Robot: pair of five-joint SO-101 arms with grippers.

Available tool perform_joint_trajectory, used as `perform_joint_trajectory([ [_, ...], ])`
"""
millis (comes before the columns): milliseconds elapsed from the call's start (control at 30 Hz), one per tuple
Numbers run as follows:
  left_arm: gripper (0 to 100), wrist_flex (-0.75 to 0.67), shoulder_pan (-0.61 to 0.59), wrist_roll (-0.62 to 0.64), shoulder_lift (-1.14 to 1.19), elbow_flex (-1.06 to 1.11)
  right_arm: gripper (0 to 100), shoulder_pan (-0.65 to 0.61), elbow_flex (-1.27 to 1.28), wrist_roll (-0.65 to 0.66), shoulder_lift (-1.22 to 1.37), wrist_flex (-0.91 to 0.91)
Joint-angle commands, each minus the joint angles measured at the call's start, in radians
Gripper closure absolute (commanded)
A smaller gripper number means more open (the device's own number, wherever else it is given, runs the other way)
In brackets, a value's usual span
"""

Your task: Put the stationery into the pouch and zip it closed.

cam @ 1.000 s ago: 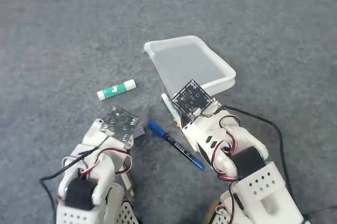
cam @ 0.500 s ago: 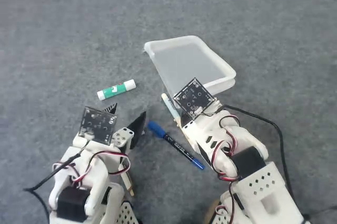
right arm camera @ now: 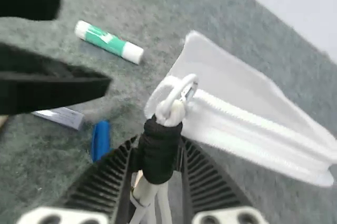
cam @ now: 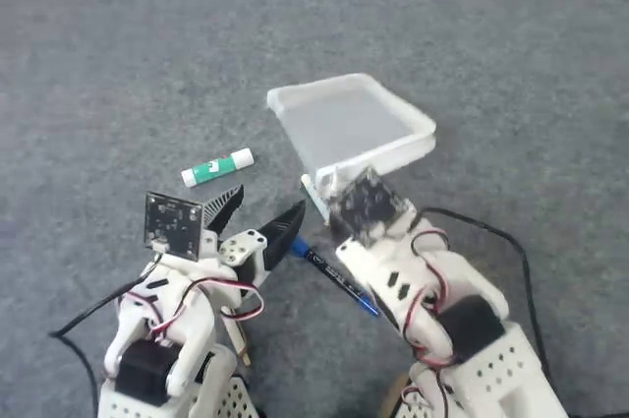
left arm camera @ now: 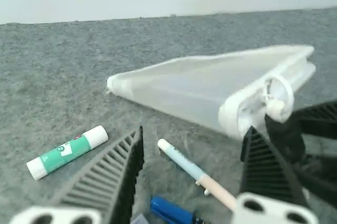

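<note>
The clear pouch (cam: 349,123) lies near the centre of the high view on the grey surface (cam: 108,64); the right end effector (right arm camera: 158,147) is clamped on the zipper pull (right arm camera: 157,134) (a black tab under a white ring); the left end effector (cam: 267,204) is spread wide and holds nothing, lower left of the pouch; the glue stick (cam: 217,168) lies left of centre; a blue pen (cam: 339,280) and a pale pen (left arm camera: 196,174) lie just below the pouch.

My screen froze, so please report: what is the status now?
Left end effector open by blue pen. Right end effector shut on zipper pull. Glue stick, white pen lie outside pouch.
</note>
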Motion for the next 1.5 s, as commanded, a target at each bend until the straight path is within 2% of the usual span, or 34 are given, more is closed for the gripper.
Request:
perform_joint_trajectory([
  [0, 71, -0.048, 0.006, 0.04, -0.012, -0.008, 99.1, -0.036, 0.015, -0.005, -0.11, -0.001],
  [200, 71, -0.052, 0.043, 0.041, -0.012, 0.012, 99.1, -0.038, 0.037, -0.005, -0.156, -0.002],
  [400, 71, -0.051, 0.1, 0.041, -0.012, 0.031, 99.1, -0.094, 0.043, -0.003, -0.156, 0.002],
  [667, 71, -0.081, 0.029, 0.041, -0.012, 0.058, 99.1, -0.096, 0.048, -0.003, -0.165, 0.005],
  [867, 72, -0.13, 0.028, 0.04, -0.012, 0.127, 99.1, -0.097, 0.048, -0.003, -0.165, 0.013],
  [1333, 96, -0.133, 0.026, 0.029, -0.014, 0.12, 99.1, -0.087, 0.049, 0.018, -0.156, 0.039],
  [1467, 99, -0.127, 0.02, -0.034, -0.014, 0.108, 99.1, -0.021, 0.049, 0.015, -0.154, 0.035],
])
